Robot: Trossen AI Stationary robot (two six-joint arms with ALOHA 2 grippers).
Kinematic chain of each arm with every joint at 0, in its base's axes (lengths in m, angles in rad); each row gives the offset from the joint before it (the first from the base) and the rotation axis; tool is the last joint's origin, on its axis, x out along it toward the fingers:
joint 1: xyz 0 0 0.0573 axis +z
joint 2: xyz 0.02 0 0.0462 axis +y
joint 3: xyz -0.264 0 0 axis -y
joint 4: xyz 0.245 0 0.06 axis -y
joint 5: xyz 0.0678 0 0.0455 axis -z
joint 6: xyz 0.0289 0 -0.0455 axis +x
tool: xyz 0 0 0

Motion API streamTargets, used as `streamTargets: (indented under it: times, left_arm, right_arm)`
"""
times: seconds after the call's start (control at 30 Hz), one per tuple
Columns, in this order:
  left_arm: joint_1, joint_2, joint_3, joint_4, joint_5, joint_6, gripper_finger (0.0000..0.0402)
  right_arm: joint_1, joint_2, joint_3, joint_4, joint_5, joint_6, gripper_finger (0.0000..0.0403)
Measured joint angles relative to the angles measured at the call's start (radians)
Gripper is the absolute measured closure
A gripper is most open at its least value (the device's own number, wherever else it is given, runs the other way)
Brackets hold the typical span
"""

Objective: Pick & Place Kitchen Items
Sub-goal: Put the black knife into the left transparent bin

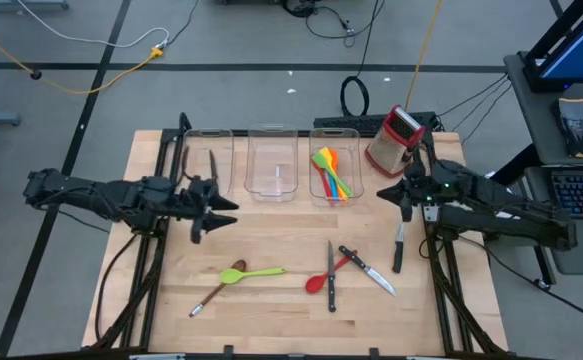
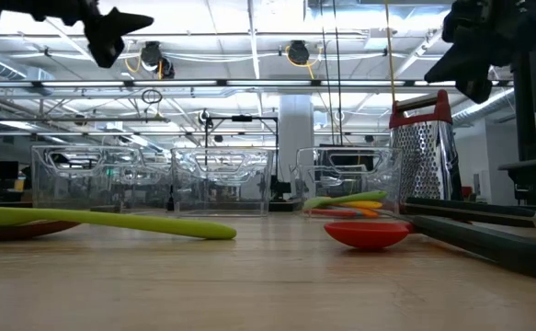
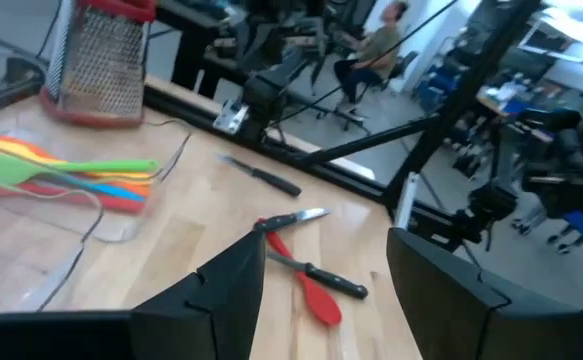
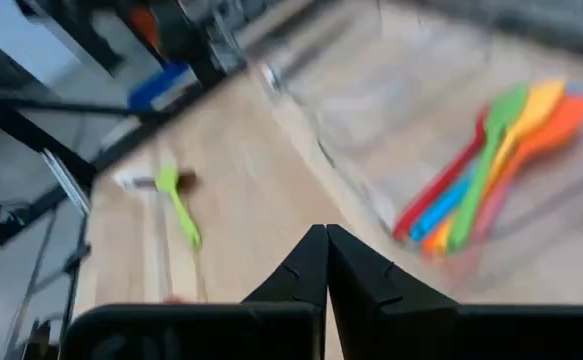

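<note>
From my remote station I saw the task roughly half finished, and I took the red-and-steel box grater (image 1: 395, 140) at the back of the wooden surface (image 1: 271, 240) as my landmark. Three clear bins stood in a row beside the grater: the bin nearest it (image 1: 333, 163) already held a bundle of colourful spatulas and spoons (image 1: 332, 172), green, yellow, orange, blue and red; the middle bin (image 1: 272, 163) looked empty; the bin farthest from the grater (image 1: 206, 160) held one dark knife (image 1: 212, 166). Still loose on the surface, nearer the front edge than the grater, lay a green spoon (image 1: 255, 272) crossing a brown-headed utensil (image 1: 215, 289), a red spoon (image 1: 325, 274), and two black-handled knives (image 1: 332, 277) crossing it (image 1: 366, 269). A third black-handled knife (image 1: 398, 247) lay almost straight in front of the grater. The left tool (image 1: 203, 212) hung above the surface in front of the farthest bin, its fingers parted and nothing between them. The right tool (image 1: 407, 191) hung just in front of the grater, its fingers pressed together, gripping nothing. I judged six utensils were left to be sorted, with neither tool yet committed to one of them.
</note>
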Motion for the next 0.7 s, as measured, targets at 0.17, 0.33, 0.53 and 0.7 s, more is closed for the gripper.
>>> streamTargets:
  times: [0.17,0.33,0.53,0.7]
  left_arm:
    - [0.0,-0.131,-0.051,-0.021,0.002,0.031,0.0188]
    - [0.001,-0.207,-0.062,-0.074,0.006,0.045,0.0188]
    - [0.001,-0.24,-0.062,-0.142,0.006,0.046,0.0188]
    - [0.002,-0.241,-0.062,-0.144,0.007,0.074,0.0188]
  right_arm:
    - [0.038,0.152,0.135,-0.187,0.018,0.046,0.0403]
    - [0.088,0.299,0.263,-0.356,0.03,0.171,0.0403]
    - [0.168,0.461,0.372,-0.539,0.02,0.379,0.0403]
    - [0.242,0.554,0.386,-0.606,-0.069,0.625,0.0403]
